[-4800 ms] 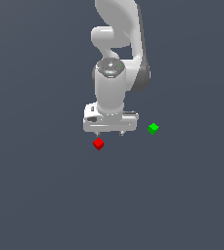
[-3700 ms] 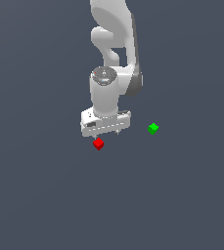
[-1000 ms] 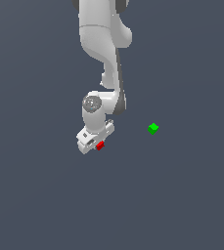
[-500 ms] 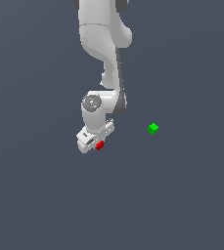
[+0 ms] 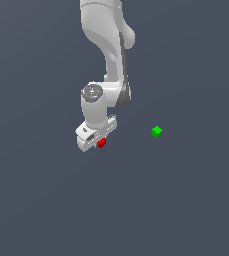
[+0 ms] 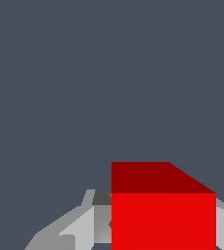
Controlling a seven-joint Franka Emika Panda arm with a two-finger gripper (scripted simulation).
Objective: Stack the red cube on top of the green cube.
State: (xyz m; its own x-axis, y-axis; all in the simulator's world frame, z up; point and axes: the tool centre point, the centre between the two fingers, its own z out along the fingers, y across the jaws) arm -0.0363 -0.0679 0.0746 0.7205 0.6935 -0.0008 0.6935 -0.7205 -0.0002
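The red cube (image 5: 101, 143) sits at the lower edge of my white gripper (image 5: 98, 144) in the exterior view, mostly covered by the hand. In the wrist view the red cube (image 6: 163, 215) fills the space between my two grey fingers (image 6: 101, 215), which touch its sides. The gripper is shut on the red cube, a little off the floor. The green cube (image 5: 156, 131) lies apart, toward the exterior view's right of the gripper, and is out of the wrist view.
The white arm (image 5: 108, 45) rises from the hand toward the top of the exterior view. The ground around both cubes is plain dark grey-blue (image 5: 136, 200).
Since the earliest frames the hand has turned and come down over the red cube, covering most of it. Over the last second the hand has risen slightly with the red cube. The green cube has stayed put.
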